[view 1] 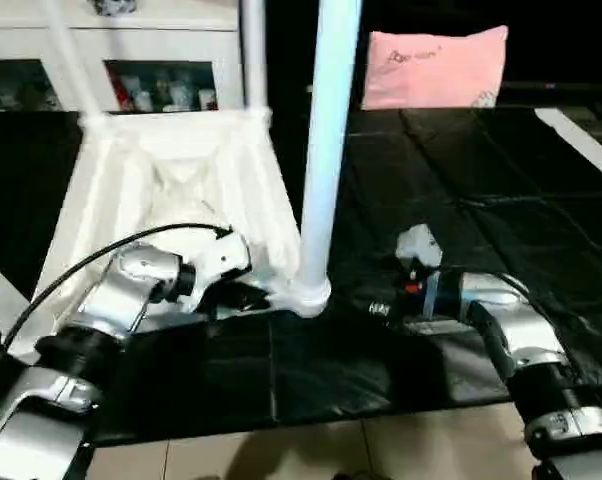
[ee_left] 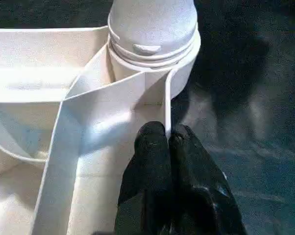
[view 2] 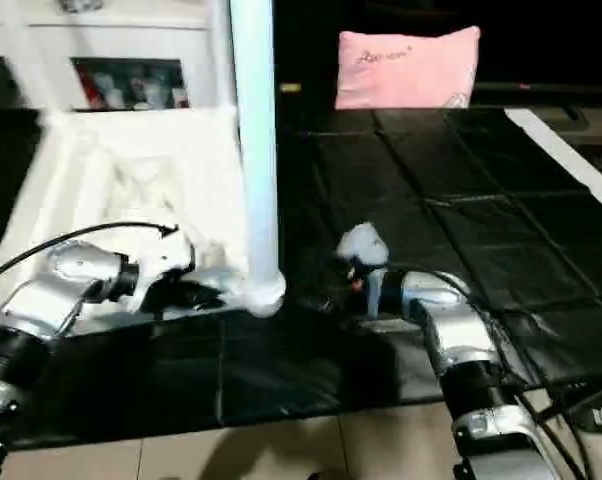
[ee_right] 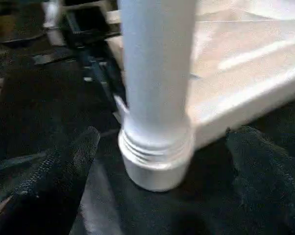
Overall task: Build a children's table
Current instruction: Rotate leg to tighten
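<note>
Pinched the table top's rim (ee_left: 168,105) near the corner socket (ee_left: 186,58) with left gripper (ee_left: 168,139); spread right gripper (ee_right: 162,147) wide, empty, beside that socket's leg (ee_right: 155,63). Illegible script on pink pillow (view 1: 436,65).

The right gripper's fingers (ee_right: 54,181) stand wide apart on either side of the upright table leg (ee_right: 157,73), which blocks the gap between them where it enters the corner socket (ee_right: 155,161). Behind that leg the rim of the upturned children's table (view 1: 171,190) walls off the far side. The left gripper's fingers (ee_left: 159,161) press together against a thin rib (ee_left: 168,105), just beside the socket. Outward of the right fingers lies open black sheeting (view 1: 501,200).
</note>
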`<state>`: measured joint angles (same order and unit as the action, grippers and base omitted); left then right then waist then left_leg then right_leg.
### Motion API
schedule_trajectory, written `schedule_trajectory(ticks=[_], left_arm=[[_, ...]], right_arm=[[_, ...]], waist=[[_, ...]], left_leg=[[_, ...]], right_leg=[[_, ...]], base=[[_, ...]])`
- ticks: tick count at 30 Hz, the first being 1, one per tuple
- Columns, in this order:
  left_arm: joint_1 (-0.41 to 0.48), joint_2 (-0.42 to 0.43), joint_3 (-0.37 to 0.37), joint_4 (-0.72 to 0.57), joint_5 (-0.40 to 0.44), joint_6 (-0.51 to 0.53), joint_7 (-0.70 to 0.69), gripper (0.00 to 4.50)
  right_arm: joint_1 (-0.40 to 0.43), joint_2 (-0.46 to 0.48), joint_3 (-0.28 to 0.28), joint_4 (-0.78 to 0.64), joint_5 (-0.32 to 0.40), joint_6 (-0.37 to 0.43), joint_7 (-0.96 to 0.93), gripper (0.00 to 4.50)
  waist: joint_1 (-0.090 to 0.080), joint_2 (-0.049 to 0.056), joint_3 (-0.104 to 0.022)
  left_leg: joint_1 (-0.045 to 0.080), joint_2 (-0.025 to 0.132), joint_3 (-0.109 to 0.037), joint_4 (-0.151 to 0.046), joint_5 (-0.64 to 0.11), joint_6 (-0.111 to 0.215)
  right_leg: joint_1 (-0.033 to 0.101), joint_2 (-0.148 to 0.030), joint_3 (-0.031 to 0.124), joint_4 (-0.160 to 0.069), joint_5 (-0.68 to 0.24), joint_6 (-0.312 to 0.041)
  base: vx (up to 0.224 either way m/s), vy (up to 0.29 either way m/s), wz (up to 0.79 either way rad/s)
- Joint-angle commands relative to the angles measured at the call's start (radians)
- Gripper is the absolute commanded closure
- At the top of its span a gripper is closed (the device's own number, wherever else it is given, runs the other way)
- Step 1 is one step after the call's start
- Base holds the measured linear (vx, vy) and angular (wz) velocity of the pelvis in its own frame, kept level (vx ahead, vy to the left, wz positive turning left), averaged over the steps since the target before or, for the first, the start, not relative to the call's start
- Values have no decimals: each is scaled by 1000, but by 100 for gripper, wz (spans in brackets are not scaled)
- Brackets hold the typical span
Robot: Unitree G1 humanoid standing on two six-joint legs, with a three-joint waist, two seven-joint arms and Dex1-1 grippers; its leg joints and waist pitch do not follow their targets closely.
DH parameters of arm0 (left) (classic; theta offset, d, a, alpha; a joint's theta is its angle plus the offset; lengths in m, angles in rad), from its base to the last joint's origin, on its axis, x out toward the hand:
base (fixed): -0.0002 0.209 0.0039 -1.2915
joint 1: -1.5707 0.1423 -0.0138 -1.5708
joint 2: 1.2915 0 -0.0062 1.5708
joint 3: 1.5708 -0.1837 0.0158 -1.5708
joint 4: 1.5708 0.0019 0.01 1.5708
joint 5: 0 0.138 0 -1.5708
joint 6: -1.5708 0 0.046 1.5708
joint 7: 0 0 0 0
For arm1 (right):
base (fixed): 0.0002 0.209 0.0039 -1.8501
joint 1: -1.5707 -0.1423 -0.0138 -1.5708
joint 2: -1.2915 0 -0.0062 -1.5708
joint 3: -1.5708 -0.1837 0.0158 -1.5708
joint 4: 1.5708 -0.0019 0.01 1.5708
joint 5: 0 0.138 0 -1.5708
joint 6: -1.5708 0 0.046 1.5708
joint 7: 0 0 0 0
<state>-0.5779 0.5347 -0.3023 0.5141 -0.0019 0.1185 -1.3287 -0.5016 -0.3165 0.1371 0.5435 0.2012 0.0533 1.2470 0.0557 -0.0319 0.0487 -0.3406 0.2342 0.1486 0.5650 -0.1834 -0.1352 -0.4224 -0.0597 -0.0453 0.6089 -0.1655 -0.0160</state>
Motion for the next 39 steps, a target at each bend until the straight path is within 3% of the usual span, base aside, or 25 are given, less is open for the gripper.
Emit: schedule_trajectory(ticks=[1,6,10,13,30,39], left_arm=[[24,11,-55,-36,-5,-8,-88,450],[35,29,-85,-93,-15,-7,-151,450],[40,26,-90,-111,-10,-8,-161,450],[42,21,-96,-126,-13,0,-161,450],[55,10,-114,-153,-5,21,-154,450],[64,12,-115,-151,6,48,-125,450]], right_arm=[[-27,1,23,24,5,-9,60,3],[-74,25,50,88,-5,-17,108,3],[-91,33,58,109,2,-5,138,40],[-106,41,66,128,11,9,176,48],[-113,36,83,149,18,67,273,198],[-85,29,99,114,30,103,305,232]], waist=[[4,4,-61],[19,5,-61],[33,5,-61],[34,3,-62],[42,-1,-65],[42,0,-63]], left_leg=[[-10,-11,27,-57,-208,51],[-7,-9,30,-57,-193,43],[-3,-8,33,-55,-187,39],[-7,-8,32,-55,-182,34],[-6,-10,33,-52,-165,36],[-5,-10,31,-53,-175,30]], right_leg=[[63,-49,30,-67,-221,-223],[63,-49,29,-61,-186,-237],[62,-48,31,-58,-169,-237],[66,-49,30,-56,-168,-232],[67,-49,29,-55,-168,-229],[67,-48,30,-59,-200,-215]], base=[[0,0,0],[0,0,0],[0,0,0],[0,0,0],[0,0,0],[0,0,0]])
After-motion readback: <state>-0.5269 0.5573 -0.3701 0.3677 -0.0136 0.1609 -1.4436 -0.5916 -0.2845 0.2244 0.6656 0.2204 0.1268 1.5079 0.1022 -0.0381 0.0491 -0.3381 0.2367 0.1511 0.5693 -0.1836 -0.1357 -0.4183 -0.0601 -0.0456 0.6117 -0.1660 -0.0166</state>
